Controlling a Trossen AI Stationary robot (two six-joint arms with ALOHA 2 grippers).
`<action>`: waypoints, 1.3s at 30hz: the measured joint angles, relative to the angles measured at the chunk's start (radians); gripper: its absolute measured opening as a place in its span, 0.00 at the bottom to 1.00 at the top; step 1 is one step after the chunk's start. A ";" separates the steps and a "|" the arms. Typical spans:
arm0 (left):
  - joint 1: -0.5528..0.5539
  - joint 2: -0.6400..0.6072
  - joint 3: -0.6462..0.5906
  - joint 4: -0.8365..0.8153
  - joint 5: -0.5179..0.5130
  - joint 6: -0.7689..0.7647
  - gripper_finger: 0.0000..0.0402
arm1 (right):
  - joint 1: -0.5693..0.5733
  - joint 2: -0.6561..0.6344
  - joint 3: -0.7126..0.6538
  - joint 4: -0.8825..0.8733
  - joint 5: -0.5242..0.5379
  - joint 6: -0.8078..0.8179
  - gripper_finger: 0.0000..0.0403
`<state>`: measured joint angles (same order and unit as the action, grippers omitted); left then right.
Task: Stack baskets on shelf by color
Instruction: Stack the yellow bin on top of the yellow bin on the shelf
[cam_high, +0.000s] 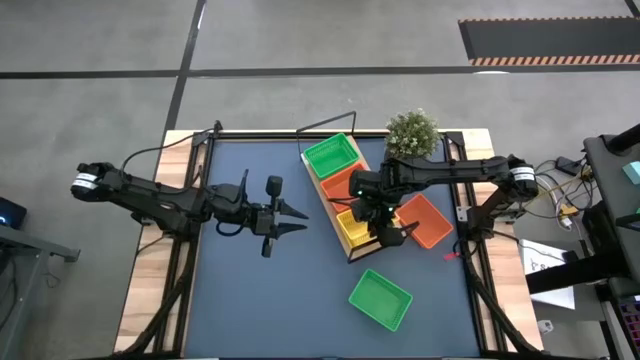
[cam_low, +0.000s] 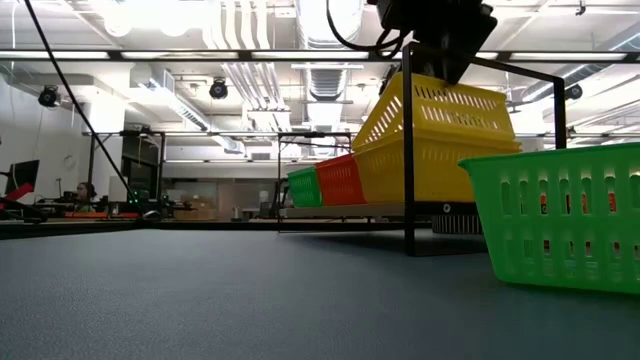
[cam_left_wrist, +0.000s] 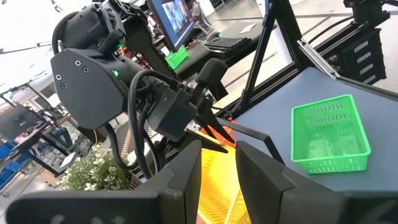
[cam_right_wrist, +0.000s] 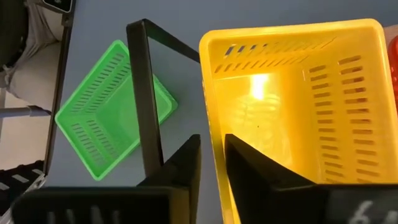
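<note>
The shelf lies slantwise at mid-table with its black wire end frame toward the near side. On it stand a green basket, a red-orange basket and a yellow basket at the near end. My right gripper is shut on the yellow basket, reaching in from the table's right. Another green basket rests on the table near the front, and an orange one lies right of the shelf. My left gripper hangs open left of the shelf, holding nothing. My right gripper pinches the yellow basket's wall beside the shelf's end frame, one finger inside the basket and one outside. The fingers slant down from above. The basket sits on the shelf's near end, its rim tilted in the low view.
A potted plant stands at the far edge behind the right arm. The shelf's upright wire frame stands close beside the held basket. Bare table surface lies left of the shelf and along the near left.
</note>
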<state>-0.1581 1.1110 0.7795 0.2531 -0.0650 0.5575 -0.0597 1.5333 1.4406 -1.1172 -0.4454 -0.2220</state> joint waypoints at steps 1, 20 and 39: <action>0.000 0.000 0.000 0.000 0.000 0.000 0.21 | 0.000 0.000 0.000 0.000 0.000 -0.006 0.15; 0.000 0.001 0.002 0.001 0.000 0.000 0.21 | 0.015 -0.021 0.095 -0.090 0.065 -0.025 0.03; 0.000 0.001 0.001 0.000 0.000 -0.001 0.21 | 0.153 -0.046 0.079 -0.060 0.361 0.018 0.03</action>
<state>-0.1581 1.1118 0.7807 0.2527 -0.0650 0.5564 0.0937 1.4875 1.5198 -1.1770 -0.0841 -0.2044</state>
